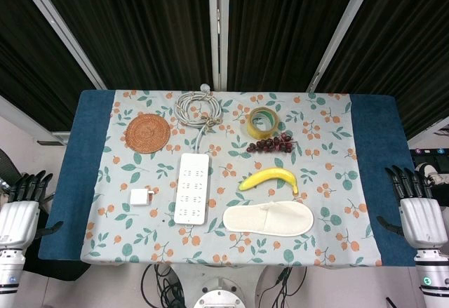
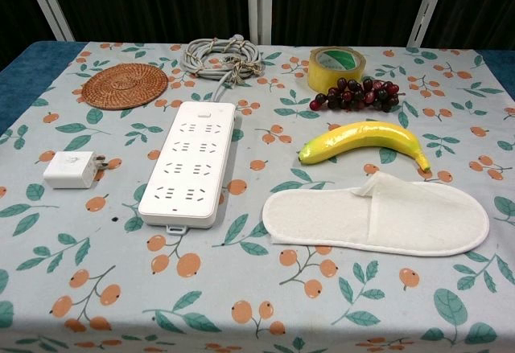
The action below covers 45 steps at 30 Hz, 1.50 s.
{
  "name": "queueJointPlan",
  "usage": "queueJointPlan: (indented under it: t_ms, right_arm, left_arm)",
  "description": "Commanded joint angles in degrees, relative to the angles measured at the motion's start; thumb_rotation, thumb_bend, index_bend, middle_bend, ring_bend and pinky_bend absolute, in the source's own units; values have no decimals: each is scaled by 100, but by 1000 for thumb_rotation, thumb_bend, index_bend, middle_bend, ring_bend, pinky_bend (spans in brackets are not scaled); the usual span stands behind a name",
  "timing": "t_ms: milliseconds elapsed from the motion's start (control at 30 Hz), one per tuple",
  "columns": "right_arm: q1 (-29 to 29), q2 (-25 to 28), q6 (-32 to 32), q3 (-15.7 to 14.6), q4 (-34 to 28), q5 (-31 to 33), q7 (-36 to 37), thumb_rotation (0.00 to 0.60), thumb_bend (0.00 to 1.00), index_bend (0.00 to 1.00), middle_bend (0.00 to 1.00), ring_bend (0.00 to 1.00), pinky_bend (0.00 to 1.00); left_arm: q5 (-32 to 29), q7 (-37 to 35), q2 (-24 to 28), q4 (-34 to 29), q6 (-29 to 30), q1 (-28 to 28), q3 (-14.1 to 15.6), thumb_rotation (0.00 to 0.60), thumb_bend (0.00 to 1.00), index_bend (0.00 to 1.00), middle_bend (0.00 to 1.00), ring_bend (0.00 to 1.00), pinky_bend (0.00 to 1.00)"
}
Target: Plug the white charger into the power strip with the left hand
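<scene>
Nothing was done yet: the white charger (image 2: pixel 71 169) lay unplugged beside the power strip (image 2: pixel 188 162), and the left hand (image 1: pixel 23 210) waited empty, fingers extended, off the surface (image 1: pixel 91 182).

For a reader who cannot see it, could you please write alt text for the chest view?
A white charger lies on a floral tablecloth just left of a white power strip, unplugged, with no hand in this view. Behind are a woven coaster, coiled cable, tape roll and grapes; a banana and slipper lie right.
</scene>
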Motion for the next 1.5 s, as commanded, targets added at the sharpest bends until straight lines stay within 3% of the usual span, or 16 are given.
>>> queueJointPlan:
  t_ms: [33,467,667,767,1000,1267,1500]
  right_arm:
    - [11,8,40,32,-13,-22,-19,600,12,0,67,0,0]
    - [-59,228,343,115,-71,-154,0,600,13,0,65,0,0]
    - [-73,414,519,198,-226,-248,-98,600,13,0,61,0,0]
    - [-62,442,505,205,-249,-250,-94,600,13,0,60,0,0]
    - [-55,431,414,185,-197,-182,-11,600,12,0,59,0,0]
    - [-47,377,314,162,-82,-102,115,600,13,0,58,0,0]
    - [-55,342,301,157,-44,-66,154,600,12,0,58,0,0]
  left_arm:
    - [37,-36,-50,21,64,25,7,600,0,4,0,0,0]
    - [464,221,-164,-156,192,-121,-6,600,0,59,35,0,0]
    - [802,417,-292,-443,-504,-723,-33,600,0,207,221,40,0]
    - [858,639,-514,-468,-980,-1085,-71,600,0,213,230,44,0]
    - [507,1283,-1132,-290,-1766,-1589,-162,600,0,207,229,44,0]
    - [290,1476,-1758,233,-1785,-1668,-112,600,0,223,307,94,0]
    - [50,1689,-1886,297,-1791,-1650,-66,600,0,248,332,94,0]
